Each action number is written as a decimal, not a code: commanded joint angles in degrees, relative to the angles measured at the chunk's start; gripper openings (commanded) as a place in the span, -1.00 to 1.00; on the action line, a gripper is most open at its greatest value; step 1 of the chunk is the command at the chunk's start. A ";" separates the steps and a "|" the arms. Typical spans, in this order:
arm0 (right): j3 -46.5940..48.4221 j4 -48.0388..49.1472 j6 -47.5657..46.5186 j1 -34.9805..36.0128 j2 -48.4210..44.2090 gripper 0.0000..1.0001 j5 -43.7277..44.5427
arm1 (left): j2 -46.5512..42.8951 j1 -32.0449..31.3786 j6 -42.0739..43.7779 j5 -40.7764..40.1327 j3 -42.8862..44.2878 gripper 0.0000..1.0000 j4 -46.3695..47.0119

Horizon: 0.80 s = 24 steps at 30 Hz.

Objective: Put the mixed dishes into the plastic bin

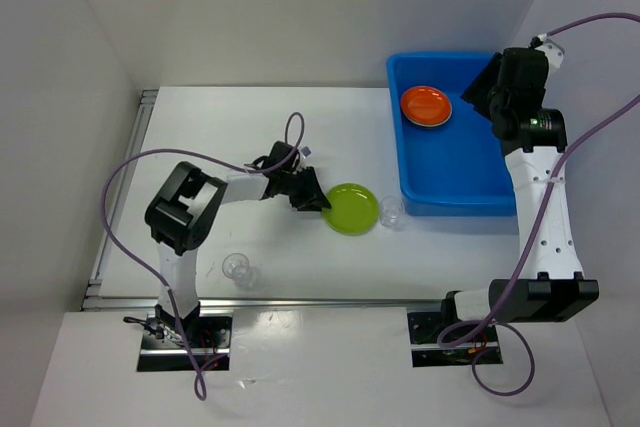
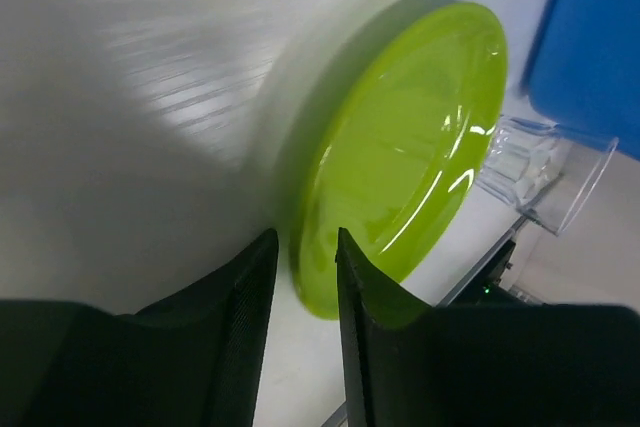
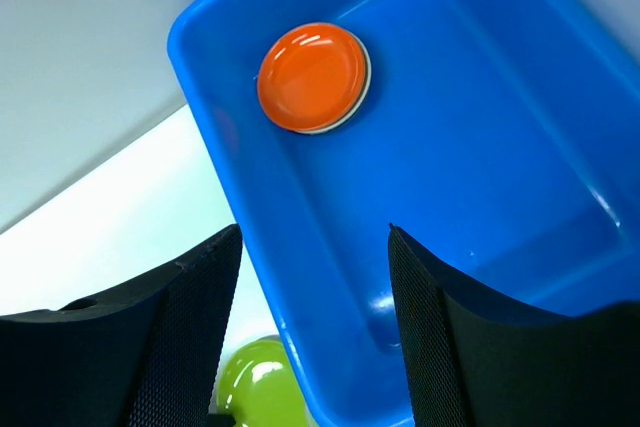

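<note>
Blue bin (image 1: 455, 209) holds orange plate (image 1: 426, 105); right claw (image 3: 313, 237) apart, left claw (image 2: 306, 242) straddles lime plate (image 1: 352, 208).

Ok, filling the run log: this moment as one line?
left gripper: astride green plate rim | right gripper: open above bin | bin: orange plate | table: cup, cup

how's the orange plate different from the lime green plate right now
Colour: the orange plate is orange, the lime green plate yellow-green.
Place: the orange plate lies inside the blue bin; the lime green plate is on the table outside the bin.
Contact: the lime green plate's rim sits between the left claw's fingers; nothing touches the orange plate, the open right claw hanging above the bin.
Shared: both small, round, glossy.
</note>
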 commanded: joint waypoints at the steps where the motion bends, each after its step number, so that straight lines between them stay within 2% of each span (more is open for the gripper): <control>1: -0.71 -0.87 -1.12 0.07 -1.49 0.32 -0.93 | 2.49 -1.98 -0.54 -0.49 2.73 -0.23 2.28; 3: -1.32 -0.87 -1.12 0.07 -1.49 0.32 -1.46 | 3.38 -2.59 -0.54 -0.49 4.21 -0.26 2.28; 4: -1.32 -0.34 -1.12 0.07 -1.49 0.32 -1.98 | 4.25 -2.60 -1.06 -0.49 4.22 -0.49 2.28; 8: -5.09 1.59 -1.64 0.07 -1.49 0.32 -8.55 | 4.79 -2.60 -1.16 -0.49 6.58 -1.00 1.77; 10: -8.60 4.04 -2.26 0.07 -1.49 0.43 -12.52 | 3.66 -2.60 0.59 -3.99 9.04 -1.00 -0.87; 12: -12.28 6.15 -4.37 0.07 -2.01 0.43 -19.43 | 2.07 -1.82 3.93 -8.37 13.52 -1.00 -5.35; 13: -13.44 8.08 -4.37 0.07 -2.02 0.53 -21.22 | 0.50 -1.11 4.72 -9.00 14.93 -1.00 -6.49; 15: -15.81 9.85 -5.25 0.07 -1.50 0.59 -27.09 | -1.09 2.40 4.73 -9.01 17.91 -1.00 -7.91; 21: -17.14 13.11 -7.10 1.30 3.68 0.63 -38.28 | -8.04 11.01 2.45 -1.11 19.07 -1.00 -7.39; 24: -16.62 15.12 -7.10 3.23 5.79 0.55 -42.59 | -9.19 12.77 -2.20 5.73 15.39 -1.00 -3.35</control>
